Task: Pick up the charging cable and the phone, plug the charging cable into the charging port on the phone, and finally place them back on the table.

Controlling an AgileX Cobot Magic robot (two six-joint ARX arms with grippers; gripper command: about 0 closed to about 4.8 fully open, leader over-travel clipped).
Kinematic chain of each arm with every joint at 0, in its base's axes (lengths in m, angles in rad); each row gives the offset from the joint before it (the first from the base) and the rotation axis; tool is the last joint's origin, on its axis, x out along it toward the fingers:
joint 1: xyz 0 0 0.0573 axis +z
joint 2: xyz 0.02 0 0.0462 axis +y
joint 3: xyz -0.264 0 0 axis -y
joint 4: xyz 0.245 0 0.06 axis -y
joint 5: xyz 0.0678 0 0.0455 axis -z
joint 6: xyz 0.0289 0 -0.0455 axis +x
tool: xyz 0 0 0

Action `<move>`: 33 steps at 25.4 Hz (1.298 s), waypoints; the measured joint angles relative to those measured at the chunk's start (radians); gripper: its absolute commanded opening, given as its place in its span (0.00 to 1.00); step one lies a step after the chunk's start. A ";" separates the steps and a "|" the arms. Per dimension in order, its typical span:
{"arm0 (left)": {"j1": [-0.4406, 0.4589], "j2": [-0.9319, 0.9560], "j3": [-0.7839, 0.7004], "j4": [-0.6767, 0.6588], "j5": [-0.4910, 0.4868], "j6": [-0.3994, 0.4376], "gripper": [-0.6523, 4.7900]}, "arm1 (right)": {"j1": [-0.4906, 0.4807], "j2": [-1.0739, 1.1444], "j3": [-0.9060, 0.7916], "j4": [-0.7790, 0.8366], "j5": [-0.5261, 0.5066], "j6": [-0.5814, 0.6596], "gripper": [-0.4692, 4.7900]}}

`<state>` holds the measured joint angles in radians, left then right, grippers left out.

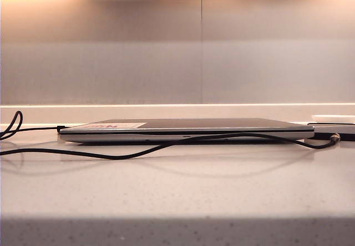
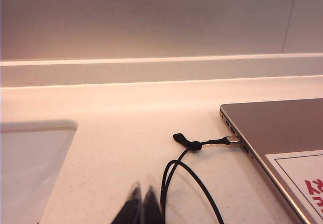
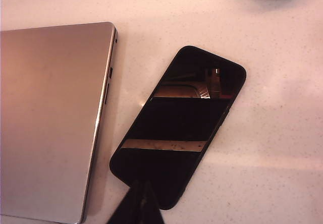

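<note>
At the exterior view's left edge a cord [image 1: 33, 129] runs into the laptop [image 1: 183, 128]. The left claw [image 2: 143, 196] hangs pinched on the cord near that plug. The cable [image 1: 166, 146] trails across the surface [image 1: 177, 190] to its silvery tip at right. The right claw [image 3: 140, 193], closed and empty, hovers over the phone [image 3: 181, 123], which lies flat beside the laptop, probably staging a pickup.

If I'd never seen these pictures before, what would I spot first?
Probably the wide grey-silver closed laptop lying in the middle of the pale speckled table, with a long thin black charging cable snaking along in front of it. Next, the flat black phone lying slanted beside the laptop, with the shut right gripper just over its near end.
</note>
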<state>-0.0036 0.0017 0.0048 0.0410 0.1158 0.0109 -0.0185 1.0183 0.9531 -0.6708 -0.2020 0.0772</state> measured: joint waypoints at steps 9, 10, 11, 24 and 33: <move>0.000 0.000 0.000 0.000 0.000 0.000 0.11 | 0.001 -0.226 -0.291 0.434 0.097 0.000 0.09; 0.000 0.000 0.000 0.000 0.000 0.000 0.11 | 0.001 -0.257 -0.328 0.490 0.097 0.000 0.09; 0.000 0.000 0.000 0.000 0.000 0.000 0.11 | 0.003 -0.292 -0.368 0.545 0.097 0.000 0.09; 0.000 0.000 0.000 0.000 0.000 0.000 0.11 | 0.002 -0.784 -0.800 0.726 0.231 0.000 0.09; 0.000 0.000 0.000 0.000 0.000 0.000 0.11 | 0.000 -1.017 -0.930 0.737 0.226 0.000 0.09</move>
<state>-0.0036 0.0017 0.0048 0.0410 0.1158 0.0109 -0.0181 0.0010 0.0231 0.0662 0.0242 0.0769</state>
